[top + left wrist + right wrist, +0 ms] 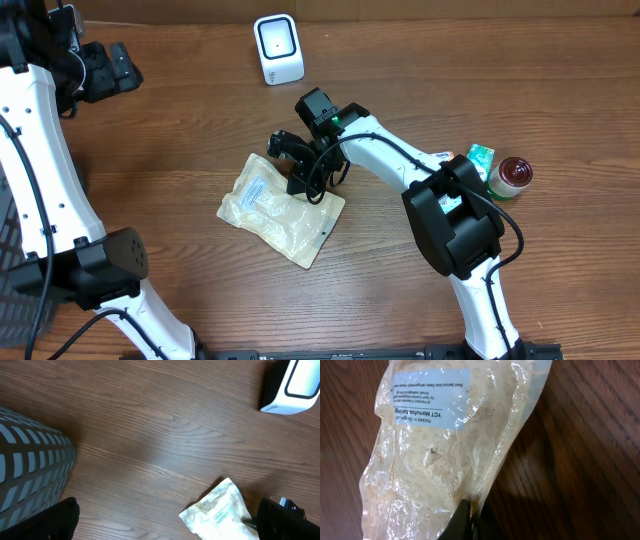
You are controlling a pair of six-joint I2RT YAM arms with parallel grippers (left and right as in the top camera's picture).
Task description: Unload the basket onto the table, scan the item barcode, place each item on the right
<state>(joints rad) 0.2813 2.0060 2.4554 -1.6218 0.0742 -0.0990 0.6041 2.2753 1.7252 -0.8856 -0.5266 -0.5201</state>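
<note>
Pinching the pouch (275, 212) is what your right hand (300, 178) is doing right now. Its fingers (465, 519) are clamping shut on the thin film at the pouch's edge, and in the right wrist view the dark tip is pressing right into the crinkled plastic. The pouch is lying on the bench (180, 130), roughly in the middle of the overhead view. Its blue label (430, 397) is facing up, and the print is showing upside down to the wrist camera.

The white scanner (278, 48) is standing at 12 o'clock from the pouch, well apart from it, near the far edge of the bench. Over at 3 o'clock, past your right arm, a small green box (480, 158) and a red-topped jar (514, 175) are sitting just beside each other.

Your left hand (108, 68) is hanging out at 10 o'clock in the far corner of the bench. Its fingers are spreading wide open, well apart from the pouch. The left wrist camera is catching the scanner in its upper right, a corner of the pouch along the bottom, and a dark slatted basket (30, 475) at 9 o'clock. The two black fingertips are poking in at the lower corners, with bare wood and part of the pouch showing between them.
</note>
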